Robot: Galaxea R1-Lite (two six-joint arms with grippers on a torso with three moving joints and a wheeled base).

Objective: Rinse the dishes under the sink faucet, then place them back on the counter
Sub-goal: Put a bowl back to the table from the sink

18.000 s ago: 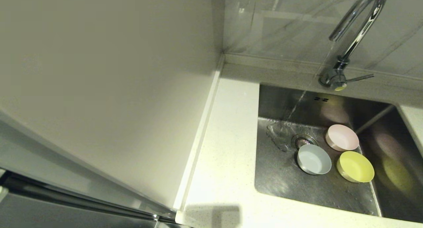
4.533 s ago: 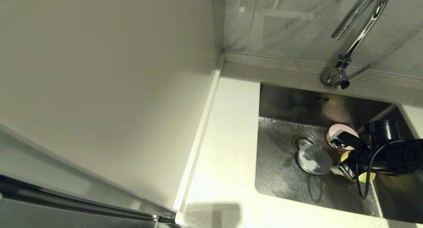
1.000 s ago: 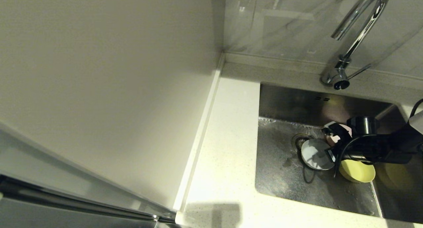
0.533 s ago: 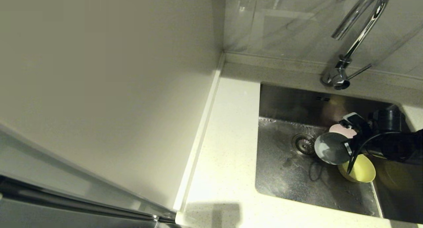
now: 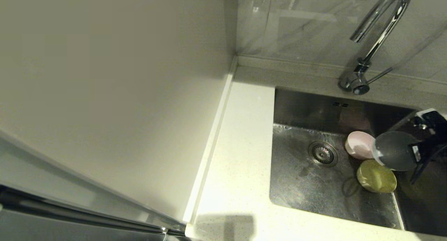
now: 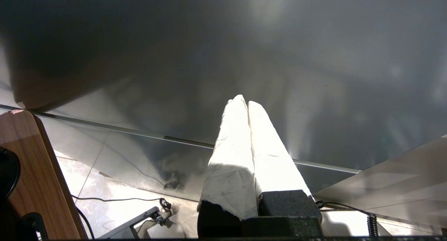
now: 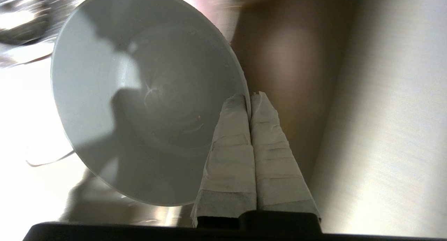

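Blue bowl (image 5: 394, 150): we see it lifted over the sink's (image 5: 300, 188) right side, tilted.
Right tool (image 7: 250, 96): clenched on only the bowl's thin rim; a wet edge could slip.
Yellow bowl (image 5: 376, 176), pink bowl (image 5: 359, 145): directly below, so a drop would strike them.
Faucet (image 5: 379, 28): not running.
Left tool (image 6: 247, 103): clenched empty, parked.

The right gripper (image 7: 249, 96) is seen at the right edge of the head view, with its taped fingers (image 7: 230, 143) pressed together on a thin rim. The left gripper (image 6: 243, 102) is kept parked, fingers closed together.
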